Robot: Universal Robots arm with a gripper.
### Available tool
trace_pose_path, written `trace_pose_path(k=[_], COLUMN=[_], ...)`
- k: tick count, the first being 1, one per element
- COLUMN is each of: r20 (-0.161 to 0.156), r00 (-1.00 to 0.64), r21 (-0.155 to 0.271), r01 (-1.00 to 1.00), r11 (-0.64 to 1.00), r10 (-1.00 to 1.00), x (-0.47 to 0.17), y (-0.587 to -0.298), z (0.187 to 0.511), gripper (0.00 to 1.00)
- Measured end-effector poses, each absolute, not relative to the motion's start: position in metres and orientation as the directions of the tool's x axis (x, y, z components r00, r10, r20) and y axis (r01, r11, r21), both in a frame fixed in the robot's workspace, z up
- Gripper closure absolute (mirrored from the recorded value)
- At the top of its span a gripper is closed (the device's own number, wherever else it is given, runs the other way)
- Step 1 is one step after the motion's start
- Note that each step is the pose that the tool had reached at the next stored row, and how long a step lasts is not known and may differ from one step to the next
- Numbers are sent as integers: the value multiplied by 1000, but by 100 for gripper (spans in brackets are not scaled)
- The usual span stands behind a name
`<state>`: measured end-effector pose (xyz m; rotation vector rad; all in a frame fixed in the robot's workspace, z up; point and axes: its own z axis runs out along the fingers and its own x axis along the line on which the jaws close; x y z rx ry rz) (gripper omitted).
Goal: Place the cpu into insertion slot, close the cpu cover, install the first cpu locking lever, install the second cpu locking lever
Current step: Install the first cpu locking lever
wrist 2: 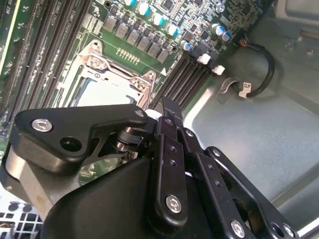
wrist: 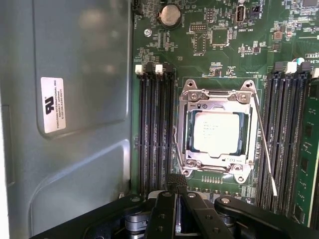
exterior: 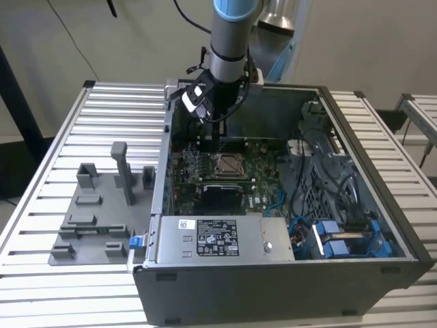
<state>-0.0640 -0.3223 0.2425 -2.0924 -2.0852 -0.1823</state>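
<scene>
Just ahead of the pincer [wrist: 177,182], the cpu [wrist: 216,132].

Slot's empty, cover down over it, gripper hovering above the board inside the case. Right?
Not empty. The cpu sits in the slot, showing through the window of the cover in the first wrist view. Rest holds: cover down, gripper above the board inside the case.
</scene>
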Motion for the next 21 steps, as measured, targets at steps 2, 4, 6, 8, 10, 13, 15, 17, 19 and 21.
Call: trace_pose_path(k=[2, 4, 6, 8, 10, 13, 15, 17, 19, 21], r20=[215, 216, 218, 220, 221, 221, 220, 220, 219, 216], r00=[21, 37, 50, 48, 23, -29, -64, -99, -131, -164], r21=[-43, -44, -45, -45, -45, -45, -40, -30, -16, -1], r01=[999, 999, 998, 998, 999, 998, 996, 994, 990, 986], r11=[-12, -28, -41, -39, -13, 40, 75, 108, 138, 169], r10=[976, 976, 975, 974, 975, 975, 973, 971, 967, 962], x=[-64, -64, -64, -64, -64, -64, -64, -64, -64, -64], y=[-324, -324, -325, -326, -325, -326, -326, -326, -326, -326], z=[243, 243, 243, 243, 242, 243, 243, 243, 242, 243], gripper=[89, 89, 89, 89, 89, 89, 89, 89, 89, 89])
